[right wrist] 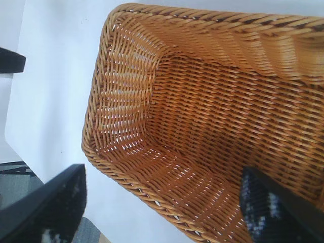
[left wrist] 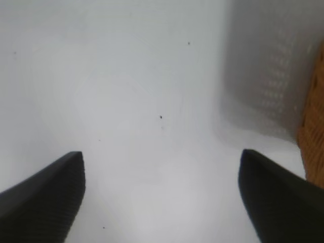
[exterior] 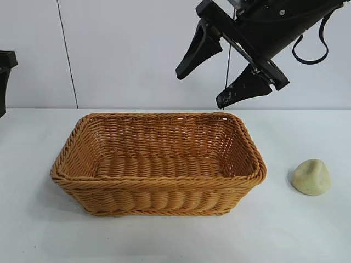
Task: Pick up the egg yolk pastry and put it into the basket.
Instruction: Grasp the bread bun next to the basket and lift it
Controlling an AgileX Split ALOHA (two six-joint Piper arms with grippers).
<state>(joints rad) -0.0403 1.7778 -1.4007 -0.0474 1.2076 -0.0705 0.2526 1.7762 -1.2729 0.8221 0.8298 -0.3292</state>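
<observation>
The egg yolk pastry point(exterior: 311, 177), a pale yellowish rounded lump, lies on the white table to the right of the basket. The orange-brown wicker basket point(exterior: 159, 186) stands in the middle of the table and is empty; it fills the right wrist view point(right wrist: 126, 76). My right gripper point(exterior: 200, 87) hangs open and empty high above the basket's back right corner; its fingertips point(right wrist: 55, 202) frame the right wrist view. My left gripper point(left wrist: 162, 172) is open and empty over bare table, with the basket's edge point(left wrist: 313, 131) beside it. The left arm point(exterior: 4, 76) shows only at the far left edge.
The white table point(exterior: 307, 230) runs all round the basket. A white wall point(exterior: 126, 55) stands behind. In the right wrist view the table's edge and grey floor point(right wrist: 86, 230) show beyond the basket.
</observation>
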